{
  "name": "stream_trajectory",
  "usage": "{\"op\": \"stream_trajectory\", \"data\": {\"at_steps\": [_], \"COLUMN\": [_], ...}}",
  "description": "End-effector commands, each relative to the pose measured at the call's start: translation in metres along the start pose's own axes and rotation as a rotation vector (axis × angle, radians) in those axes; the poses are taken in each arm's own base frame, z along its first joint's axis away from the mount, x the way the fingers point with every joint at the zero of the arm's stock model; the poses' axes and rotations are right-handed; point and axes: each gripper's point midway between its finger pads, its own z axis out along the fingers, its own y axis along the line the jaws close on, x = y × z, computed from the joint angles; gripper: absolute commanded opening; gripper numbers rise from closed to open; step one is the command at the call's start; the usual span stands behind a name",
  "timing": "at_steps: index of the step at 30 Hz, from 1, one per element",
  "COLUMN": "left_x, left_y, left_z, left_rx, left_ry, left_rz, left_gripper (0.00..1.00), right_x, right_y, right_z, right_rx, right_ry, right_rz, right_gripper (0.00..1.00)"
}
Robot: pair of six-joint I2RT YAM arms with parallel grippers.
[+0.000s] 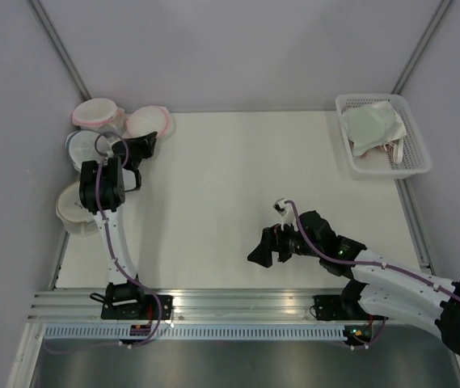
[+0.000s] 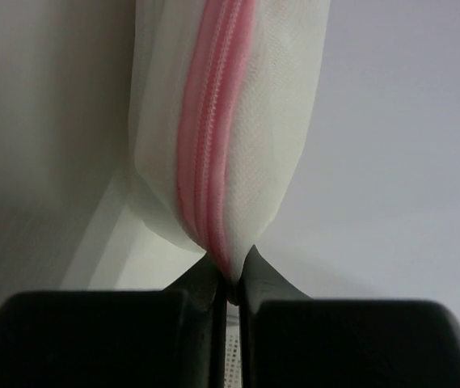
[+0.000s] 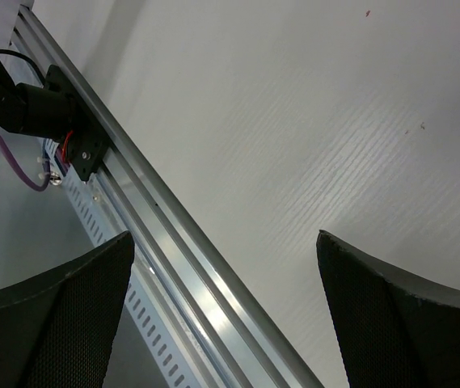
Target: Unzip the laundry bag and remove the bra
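Note:
The laundry bag (image 1: 150, 123), a white mesh pouch with a pink zipper rim, is at the table's far left corner. My left gripper (image 1: 147, 144) is shut on its rim. In the left wrist view the pouch (image 2: 270, 121) stands on edge. Its pink zipper (image 2: 209, 137) runs down into the closed left gripper (image 2: 230, 271). The zipper looks closed. The bra is hidden. My right gripper (image 1: 263, 249) is open and empty, low over the table's near middle. The right wrist view shows the right gripper (image 3: 225, 238) with its jaws wide apart above the table's near edge.
A second pink-rimmed pouch (image 1: 96, 113), a blue-rimmed pouch (image 1: 82, 149) and a tan-rimmed pouch (image 1: 74, 210) lie along the left edge. A white basket (image 1: 414, 158) at the back right holds a pale greenish-white cloth (image 1: 371, 125). A metal rail (image 3: 157, 234) runs along the near edge.

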Motion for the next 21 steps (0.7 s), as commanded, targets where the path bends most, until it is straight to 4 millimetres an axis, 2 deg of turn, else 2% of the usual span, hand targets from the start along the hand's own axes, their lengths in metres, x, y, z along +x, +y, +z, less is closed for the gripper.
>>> {"op": "stream_trajectory", "data": {"at_steps": [1,3,4,6,7,8,10,11,13,14,15,16,17,18,19,20,21], "left_x": [0.020,0.040,0.050,0.074,0.087,0.097,0.121,0.134,0.155,0.166,0.172,0.181,0.189,0.194,0.199,0.202,0.217], "left_y": [-0.036,-0.041,-0.053,-0.053,-0.064,-0.058,-0.065,-0.061,-0.061,-0.057,-0.056,-0.052,-0.047,-0.044,-0.026,-0.020,-0.025], "left_z": [-0.015,-0.028,-0.035,-0.053,-0.062,-0.073,-0.093,-0.110,-0.130,-0.148,-0.159,-0.169,-0.191,-0.202,-0.221,-0.235,-0.253], "left_rx": [0.095,0.119,0.146,0.158,0.184,0.173,0.208,0.200,0.206,0.200,0.201,0.190,0.178,0.171,0.113,0.094,0.106], "left_ry": [0.117,0.203,0.235,0.329,0.364,0.400,0.497,0.550,0.633,0.684,0.712,0.744,0.781,0.804,0.826,0.848,0.892], "left_rz": [0.049,0.071,0.082,0.093,0.105,0.093,0.104,0.091,0.097,0.097,0.099,0.095,0.100,0.107,0.100,0.101,0.125], "left_gripper": [0.02,0.02,0.02,0.02,0.02,0.02,0.02,0.02,0.02,0.02,0.02,0.02,0.02,0.02,0.02,0.02,0.02], "right_x": [-0.008,-0.010,-0.013,-0.018,-0.022,-0.028,-0.037,-0.045,-0.057,-0.064,-0.069,-0.082,-0.089,-0.100,-0.107,-0.111,-0.115], "right_y": [0.007,0.008,0.010,0.009,0.009,0.007,0.006,0.002,0.002,0.002,-0.004,-0.007,-0.009,-0.021,-0.025,-0.029,-0.045], "right_z": [0.002,0.002,0.001,0.001,0.000,-0.001,-0.005,-0.007,-0.014,-0.018,-0.021,-0.028,-0.034,-0.042,-0.050,-0.057,-0.069], "right_rx": [-0.024,-0.024,-0.029,-0.015,-0.002,0.016,0.053,0.088,0.129,0.151,0.197,0.244,0.274,0.360,0.408,0.450,0.555], "right_ry": [-0.045,-0.054,-0.062,-0.080,-0.090,-0.111,-0.125,-0.153,-0.179,-0.204,-0.220,-0.268,-0.298,-0.354,-0.374,-0.394,-0.434], "right_rz": [-0.011,-0.018,-0.022,-0.036,-0.035,-0.046,-0.054,-0.063,-0.073,-0.074,-0.072,-0.069,-0.062,-0.043,-0.033,-0.025,0.010], "right_gripper": [0.98,0.98,0.98,0.98,0.98,0.98,0.98,0.98,0.98,0.98,0.98,0.98,0.98,0.98,0.98,0.98,0.98]}}
